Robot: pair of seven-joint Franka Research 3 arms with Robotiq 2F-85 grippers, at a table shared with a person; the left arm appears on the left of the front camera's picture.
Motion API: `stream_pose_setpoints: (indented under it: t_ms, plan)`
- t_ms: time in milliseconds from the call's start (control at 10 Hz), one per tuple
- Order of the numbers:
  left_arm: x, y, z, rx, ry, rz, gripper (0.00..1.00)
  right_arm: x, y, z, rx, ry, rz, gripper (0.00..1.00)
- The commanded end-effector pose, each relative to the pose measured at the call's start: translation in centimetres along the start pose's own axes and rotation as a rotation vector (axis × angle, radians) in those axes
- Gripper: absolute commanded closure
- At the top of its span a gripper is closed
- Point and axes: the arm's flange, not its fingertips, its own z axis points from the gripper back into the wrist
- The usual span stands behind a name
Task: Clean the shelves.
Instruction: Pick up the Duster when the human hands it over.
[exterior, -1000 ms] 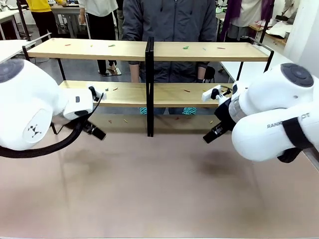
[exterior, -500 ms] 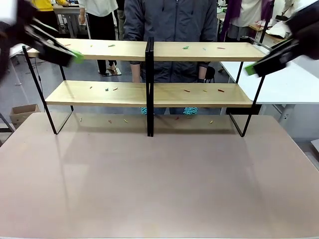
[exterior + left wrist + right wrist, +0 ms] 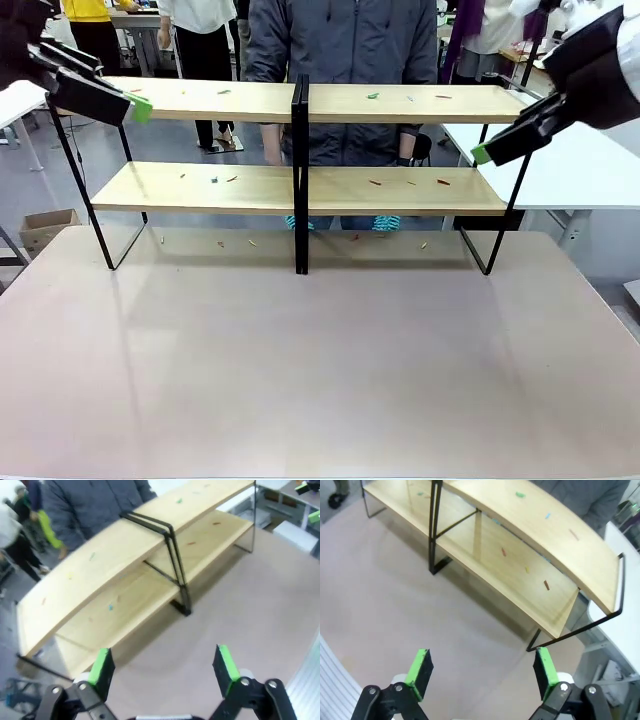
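- Two grippers held high above the table [image 3: 320, 360]; on the left gripper [image 3: 164, 667], jaws spread wide apart; nothing between the green pads [image 3: 102, 666].
- Ahead of and below that left gripper: the shelves [image 3: 115, 562], seen slantwise; central post [image 3: 177, 575] just beyond the gap between the fingers; no contact with board or frame.
- From the front, hangs level with the top board, its green tip in front of the board's left end.
- On the right gripper [image 3: 481, 672], jaws likewise wide apart; grips nothing.
- Ahead of and below the right gripper: the right half of the shelves; in the wrist view, the end frame nearest the right-hand finger, clear of the pads.
- From the front, sits beside the right end of the shelves, tip between the heights of the two boards, close by the right upright.
- Beyond both grippers, scattered over both boards: small coloured scraps [image 3: 373, 96], green, red, orange; a few more on the table under the lower board.
- Past the shelves, farther from the grippers: a person [image 3: 340, 40] in a dark jacket, standing at the far side behind the central post.
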Motion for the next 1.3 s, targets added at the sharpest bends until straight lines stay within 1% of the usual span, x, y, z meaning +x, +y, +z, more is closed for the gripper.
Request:
stream_pose_setpoints:
  t_ms: [0, 100, 200, 300, 400, 500, 600, 700, 800, 900, 1000, 1100, 1200]
  plan:
    - [-0.9, 5.4, 2.2, -0.349, -0.043, 0.224, 0.0, -0.9, -4.0, 5.4, 0.219, 0.021, -0.105, 0.0]
    - [-2.7, 8.1, 3.4, -0.492, -0.074, 0.283, 0.0, -1.5, -6.2, 7.9, 0.267, -0.02, -0.264, 0.0]
    - [-4.0, 9.7, 4.4, -0.53, -0.152, 0.379, 0.0, -2.1, -9.2, 10.8, 0.38, -0.053, -0.523, 0.0]
    - [-5.4, 11.2, 5.8, -0.526, -0.223, 0.471, 0.0, -2.9, -12.9, 12.3, 0.478, -0.076, -0.808, 0.0]
    - [-7.1, 12.8, 7.5, -0.506, -0.296, 0.54, 0.0, -4.8, -16.8, 13.0, 0.576, -0.135, -1.033, 0.0]
    - [-8.9, 14.5, 8.9, -0.491, -0.371, 0.626, 0.0, -7.3, -20.0, 12.9, 0.65, -0.197, -1.15, 0.0]
    - [-10.7, 16.0, 9.6, -0.446, -0.417, 0.721, 0.0, -10.4, -22.7, 11.8, 0.679, -0.244, -1.264, 0.0]
    - [-12.2, 16.8, 9.6, -0.405, -0.416, 0.817, 0.0, -12.8, -24.1, 10.4, 0.695, -0.249, -1.335, 0.0]
    - [-13.6, 17.6, 9.3, -0.395, -0.406, 0.913, 0.0, -14.6, -24.9, 9.1, 0.713, -0.246, -1.376, 0.0]
    - [-13.2, 17.3, 8.4, -0.328, -0.353, 0.964, 0.0, -15.0, -24.5, 8.6, 0.636, -0.278, -1.368, 0.0]
    - [-11.4, 16.9, 7.3, -0.312, -0.267, 0.9, 0.0, -13.5, -23.1, 8.9, 0.541, -0.254, -1.267, 0.0]
    - [-7.1, 15.3, 5.8, -0.183, -0.14, 0.759, 0.0, -10.2, -20.3, 9.1, 0.434, -0.223, -1.136, 0.0]
    - [-4.1, 14.0, 5.0, -0.113, -0.069, 0.632, 0.0, -7.0, -17.7, 9.8, 0.381, -0.234, -1.007, 0.0]
